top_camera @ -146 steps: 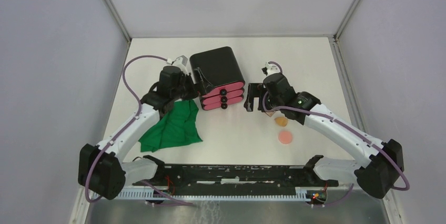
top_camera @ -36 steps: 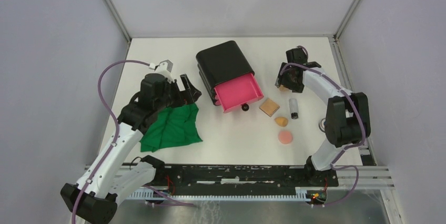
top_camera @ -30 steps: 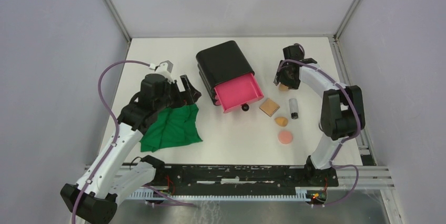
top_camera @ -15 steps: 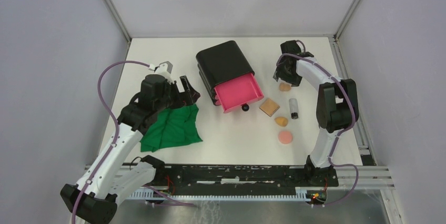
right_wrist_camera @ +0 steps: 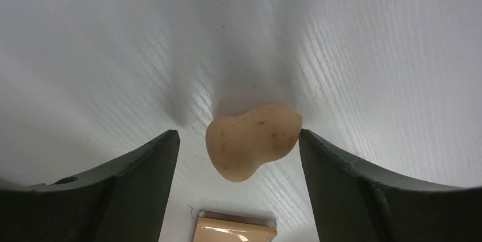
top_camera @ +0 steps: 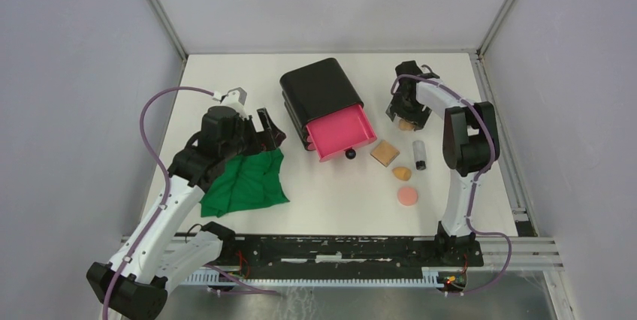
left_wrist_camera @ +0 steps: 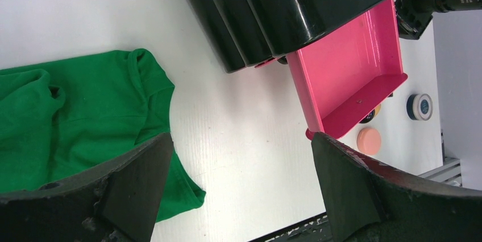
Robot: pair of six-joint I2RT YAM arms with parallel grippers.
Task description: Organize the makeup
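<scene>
An orange teardrop sponge (right_wrist_camera: pixel 253 146) lies on the white table between the open fingers of my right gripper (right_wrist_camera: pixel 239 168), its right end almost at the right finger. From above, that gripper (top_camera: pixel 404 110) is just over the sponge (top_camera: pixel 408 124), right of the open pink drawer (top_camera: pixel 342 131). The tan square pad (top_camera: pixel 384 152), second orange sponge (top_camera: pixel 402 173), pink round puff (top_camera: pixel 408 196) and grey-black tube (top_camera: pixel 419 155) lie in front of it. The compact (left_wrist_camera: pixel 419 106) shows only in the left wrist view. My left gripper (top_camera: pixel 272 131) is open and empty, left of the black box (top_camera: pixel 319 91).
The green cloth (top_camera: pixel 248 179) lies crumpled under and in front of my left gripper. The black box has its top pink drawer (left_wrist_camera: pixel 352 77) pulled out and empty. Metal frame rails border the table's back and sides.
Since 4.9 s ago the top drawer has come open and my right arm has swung to the far right. In the last second its gripper settled around the orange sponge. The left arm moved up and left before that, then stayed still.
</scene>
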